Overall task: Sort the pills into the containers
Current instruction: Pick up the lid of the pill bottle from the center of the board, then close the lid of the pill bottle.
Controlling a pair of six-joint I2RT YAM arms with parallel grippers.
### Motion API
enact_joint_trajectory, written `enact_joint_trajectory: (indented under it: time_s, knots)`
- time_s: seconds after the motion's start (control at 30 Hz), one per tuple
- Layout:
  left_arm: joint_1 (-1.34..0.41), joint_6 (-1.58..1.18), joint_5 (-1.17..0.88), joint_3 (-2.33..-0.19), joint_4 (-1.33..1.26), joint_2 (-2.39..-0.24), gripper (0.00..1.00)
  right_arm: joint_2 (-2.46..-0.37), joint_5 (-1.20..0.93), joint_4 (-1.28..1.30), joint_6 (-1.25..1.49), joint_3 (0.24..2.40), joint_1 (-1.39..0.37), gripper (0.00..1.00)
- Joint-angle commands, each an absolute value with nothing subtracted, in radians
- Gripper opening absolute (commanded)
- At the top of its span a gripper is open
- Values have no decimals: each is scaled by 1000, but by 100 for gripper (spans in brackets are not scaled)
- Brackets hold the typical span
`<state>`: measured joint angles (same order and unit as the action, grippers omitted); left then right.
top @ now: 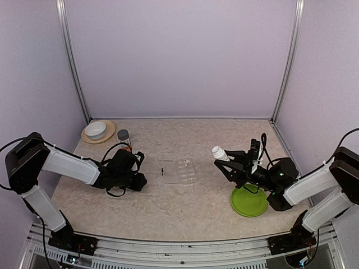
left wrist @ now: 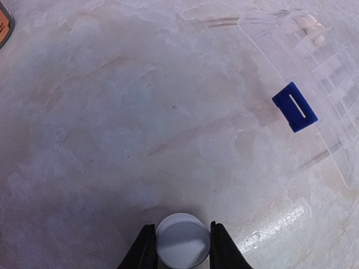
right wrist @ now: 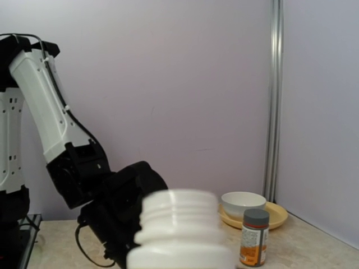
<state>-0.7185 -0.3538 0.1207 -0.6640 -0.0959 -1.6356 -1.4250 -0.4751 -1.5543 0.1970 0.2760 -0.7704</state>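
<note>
Both grippers are occupied: the left gripper (left wrist: 181,230) has its fingers pressed against a white cap (left wrist: 183,247) on the table, and the right gripper (top: 227,161) clamps the uncapped white bottle (top: 219,152). The clear compartment box (top: 183,171) lies between the arms with a few pills (left wrist: 310,22) inside. Lift the cap straight up, and keep the bottle's mouth up until the cap is back on it.

Clear compartmented box (top: 182,171) flat mid-table, whitish pills (left wrist: 308,22) inside
</note>
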Motion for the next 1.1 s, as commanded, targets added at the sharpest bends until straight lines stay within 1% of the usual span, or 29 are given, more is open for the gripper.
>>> enact_joint_trajectory:
  time_s: [0.0,0.23,0.5,0.67,0.87,1.07]
  knots:
    - [-716,-337,79,-671,-111,-1572,25,-1457,-531,-1616,203,324,-781,0]
    - [-767,-353,-3,-685,-101,-1415,25,-1491,-600,-1570,208,370,-782,0]
    - [-878,-362,-48,-804,-37,-1270,24,-1514,-617,-1496,175,409,-808,0]
    - [-952,-398,-68,-876,-49,-1240,24,-1516,-600,-1426,123,431,-843,0]
    - [-996,-435,-121,-947,-96,-1256,25,-1507,-571,-1394,92,436,-866,0]
    - [-1025,-477,-152,-982,-141,-1285,24,-1486,-465,-1331,41,438,-897,0]
